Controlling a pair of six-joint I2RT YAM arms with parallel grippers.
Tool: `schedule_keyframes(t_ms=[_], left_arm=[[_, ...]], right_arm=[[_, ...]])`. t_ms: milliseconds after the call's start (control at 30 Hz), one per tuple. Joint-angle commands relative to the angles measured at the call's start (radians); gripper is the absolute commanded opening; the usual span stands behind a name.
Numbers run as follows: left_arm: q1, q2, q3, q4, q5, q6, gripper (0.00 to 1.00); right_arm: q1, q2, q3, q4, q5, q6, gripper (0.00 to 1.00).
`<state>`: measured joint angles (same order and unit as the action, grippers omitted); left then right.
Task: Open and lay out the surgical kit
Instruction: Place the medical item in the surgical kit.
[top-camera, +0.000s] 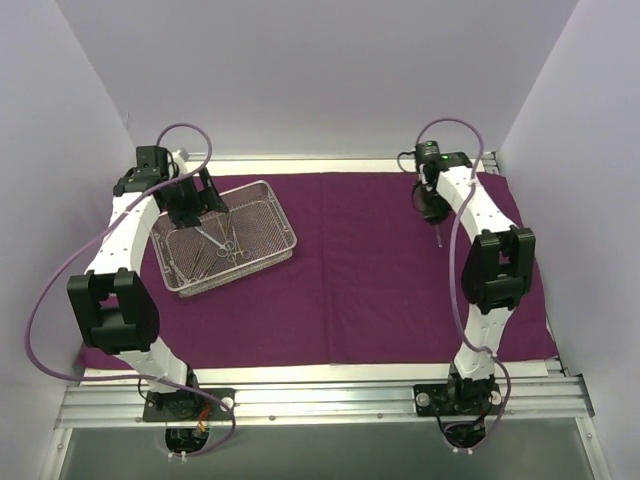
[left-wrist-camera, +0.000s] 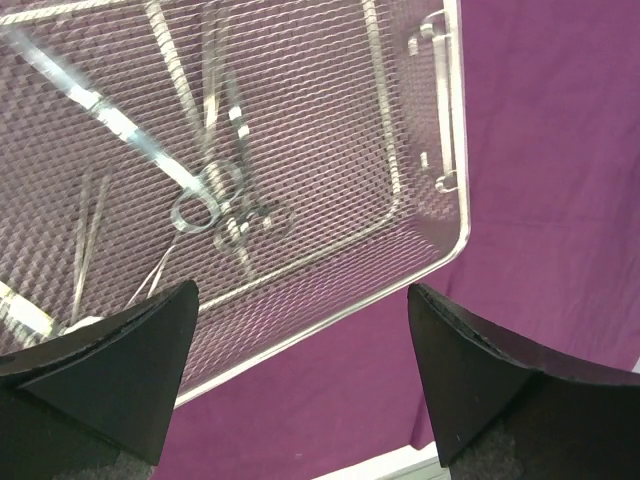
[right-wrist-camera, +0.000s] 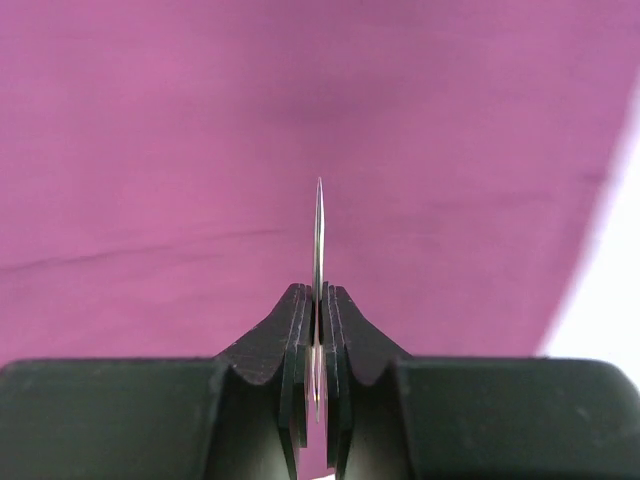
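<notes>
Cloth (top-camera: 400, 290) is found spread flat over the worktop (top-camera: 330, 373), with one crease down the middle. Mesh tray (top-camera: 262, 222) is set at an angle on the cloth's far left part. Scissors (left-wrist-camera: 225, 205) and other slim tools are seen lying crossed on the tray floor, so the laying-out is judged barely begun.

Left hand (left-wrist-camera: 302, 295) is held spread wide over the tray's near edge, with nothing between the fingers. It is judged poised for a pick, the scissor rings lying just beyond its gap.

Right hand (right-wrist-camera: 318, 300) is pressed together on a slim pointed tool (right-wrist-camera: 319, 225), likely tweezers. The tool is pinched at its back end, tip aimed at bare cloth. The hand is held over the far right part of the cloth, well apart from the tray, presumably so the piece can be set down where room is open. The tip does not touch the cloth.

Room: the centre and right of the cloth are bare. The cloth's right edge is seen near the right hand, so a set-down is better kept inward. The tray rim and handle (left-wrist-camera: 445, 110) stand raised and are to be cleared by the left fingers
</notes>
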<state>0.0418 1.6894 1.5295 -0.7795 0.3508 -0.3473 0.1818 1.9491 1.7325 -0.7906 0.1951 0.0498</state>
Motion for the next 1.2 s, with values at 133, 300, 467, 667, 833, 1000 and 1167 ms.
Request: schedule_keyframes(t_ms=[133, 300, 467, 667, 833, 1000, 1167], left_arm=[[0.040, -0.109, -0.094, -0.029, -0.097, 0.085, 0.94], [0.030, -0.128, -0.092, -0.044, -0.147, 0.119, 0.94], [0.036, -0.114, -0.088, -0.055, -0.096, 0.111, 0.94], [0.038, -0.091, -0.088, -0.053, -0.030, 0.103, 0.94], [0.036, -0.074, -0.088, -0.043, 0.004, 0.105, 0.94], [0.043, -0.079, -0.091, -0.046, 0.011, 0.117, 0.99], [0.050, -0.076, -0.086, -0.049, 0.014, 0.125, 0.95]], right_arm=[[-0.159, -0.039, -0.118, 0.023, 0.225, -0.140, 0.00], [-0.222, -0.064, -0.279, 0.097, 0.227, -0.180, 0.00], [-0.232, -0.082, -0.415, 0.174, 0.187, -0.183, 0.00], [-0.249, -0.081, -0.444, 0.189, 0.129, -0.165, 0.00], [-0.249, -0.056, -0.435, 0.192, 0.113, -0.159, 0.02], [-0.252, -0.035, -0.438, 0.202, 0.098, -0.148, 0.05], [-0.252, -0.019, -0.435, 0.206, 0.098, -0.148, 0.10]])
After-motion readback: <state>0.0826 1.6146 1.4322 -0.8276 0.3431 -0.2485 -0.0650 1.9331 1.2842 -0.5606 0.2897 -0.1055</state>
